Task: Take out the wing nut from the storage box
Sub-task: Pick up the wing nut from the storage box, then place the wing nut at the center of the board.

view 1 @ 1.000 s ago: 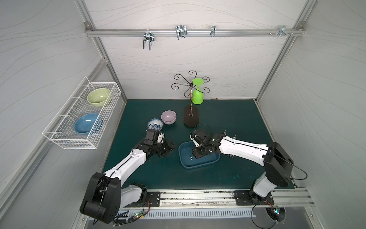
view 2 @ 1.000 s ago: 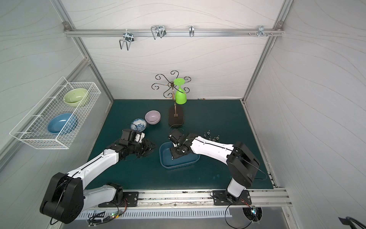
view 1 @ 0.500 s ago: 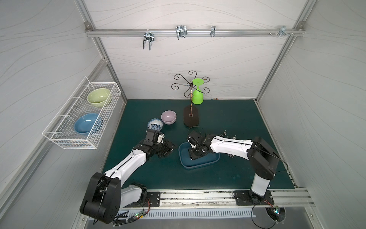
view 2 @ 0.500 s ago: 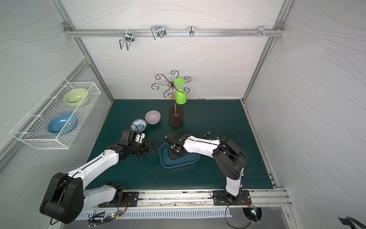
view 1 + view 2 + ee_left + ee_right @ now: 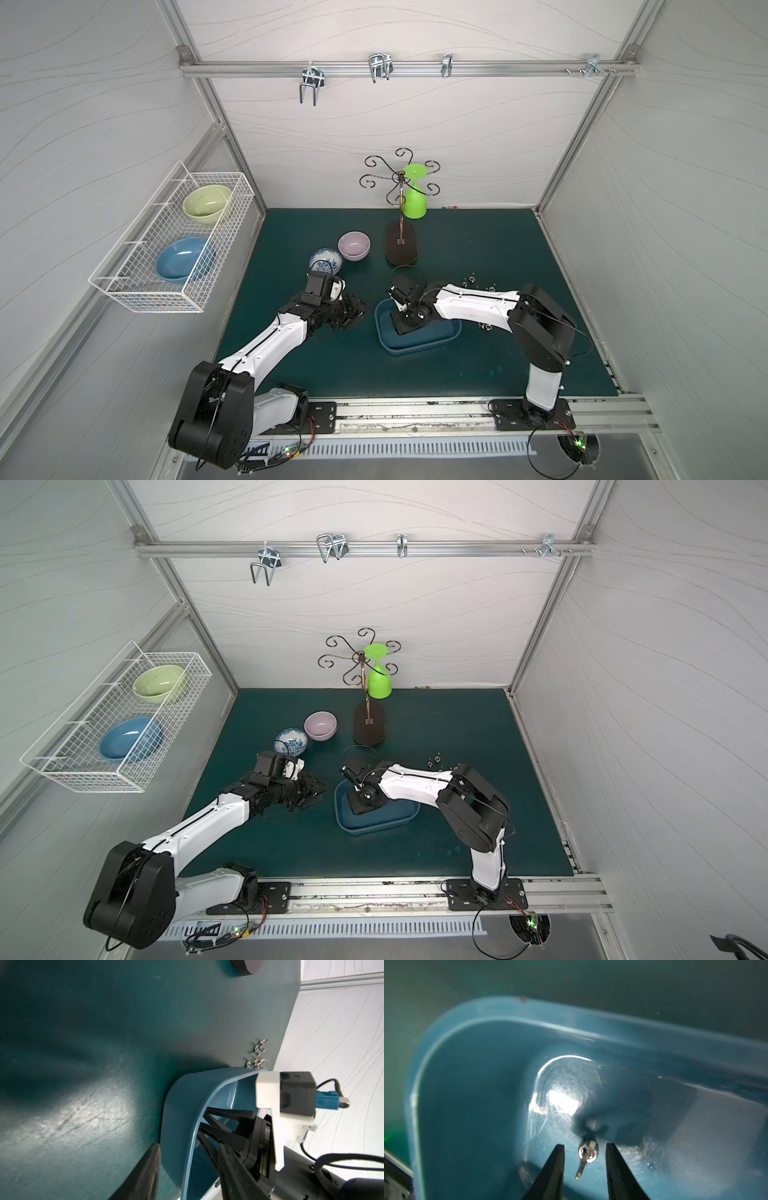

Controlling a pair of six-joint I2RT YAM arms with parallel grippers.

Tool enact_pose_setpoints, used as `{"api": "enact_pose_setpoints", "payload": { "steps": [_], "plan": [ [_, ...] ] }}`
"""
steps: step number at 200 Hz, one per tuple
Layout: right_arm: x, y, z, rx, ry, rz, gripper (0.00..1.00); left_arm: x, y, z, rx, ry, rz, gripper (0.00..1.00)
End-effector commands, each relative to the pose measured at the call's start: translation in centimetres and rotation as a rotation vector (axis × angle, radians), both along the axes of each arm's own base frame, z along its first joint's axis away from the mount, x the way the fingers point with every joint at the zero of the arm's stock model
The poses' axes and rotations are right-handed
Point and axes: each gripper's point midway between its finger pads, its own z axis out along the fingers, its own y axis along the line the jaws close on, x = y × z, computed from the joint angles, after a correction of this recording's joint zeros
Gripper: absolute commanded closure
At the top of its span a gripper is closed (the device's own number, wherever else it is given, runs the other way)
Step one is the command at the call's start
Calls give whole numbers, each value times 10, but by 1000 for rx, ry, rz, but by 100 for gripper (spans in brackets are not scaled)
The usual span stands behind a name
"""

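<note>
The right gripper [image 5: 585, 1145] is reaching into the storage box [image 5: 417, 348] at its 9 o'clock end. Its jaws are standing apart on either side of the wing nut [image 5: 587, 1152], which is lying on the box bottom, not yet pinched. The left gripper [image 5: 358, 312] is hovering just outside the box at 9 o'clock, spread and empty. At the box's 1 o'clock, loose nuts [image 5: 471, 277] are lying on the mat [image 5: 478, 232].

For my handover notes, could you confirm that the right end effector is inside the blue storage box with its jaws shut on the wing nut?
Not quite. The right end effector is inside the blue storage box, but its jaws are open. They stand on either side of the wing nut without touching it, as the right wrist view shows.
</note>
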Motion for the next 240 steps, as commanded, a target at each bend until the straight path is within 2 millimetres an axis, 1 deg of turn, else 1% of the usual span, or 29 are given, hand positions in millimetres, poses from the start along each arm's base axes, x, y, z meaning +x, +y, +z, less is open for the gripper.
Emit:
{"api": "enact_pose_setpoints", "payload": {
  "steps": [1,28,39,48,61,82,97,105,136,158,169,195,208,226,240],
  "plan": [
    [1,2,-4,-26,-12,19,65,5,-2,9,-6,-48,-20,51],
    [3,3,-7,-29,-20,22,69,3,0,9,4,-49,-17,51],
    [3,4,-9,-36,-16,23,72,3,0,9,5,-50,-17,51],
    [5,4,-8,-42,-19,22,76,3,0,9,4,-51,-16,51],
    [4,4,-9,-45,-15,28,78,3,0,10,6,-54,-17,51],
    [3,2,-11,-50,-12,36,90,3,1,10,9,-57,-16,51],
    [2,2,-9,-47,-16,37,98,3,1,10,10,-57,-15,51],
    [2,2,-8,-43,-18,34,100,3,1,10,8,-58,-13,51],
    [5,4,6,-6,-45,28,100,5,0,12,1,-62,-9,51],
    [11,3,28,22,-99,14,100,7,-3,16,-7,-72,-11,51],
    [15,0,38,22,-130,10,100,7,-8,21,-4,-85,-25,51],
    [29,-16,57,21,-178,-31,100,9,-22,35,43,-134,-79,51],
    [37,-29,62,2,-200,-62,100,12,-31,44,37,-157,-98,51],
    [55,-61,67,-33,-223,-156,100,16,-46,53,29,-187,-135,51],
    [68,-92,73,-42,-241,-250,100,19,-62,60,22,-206,-172,51]
  ]
}}
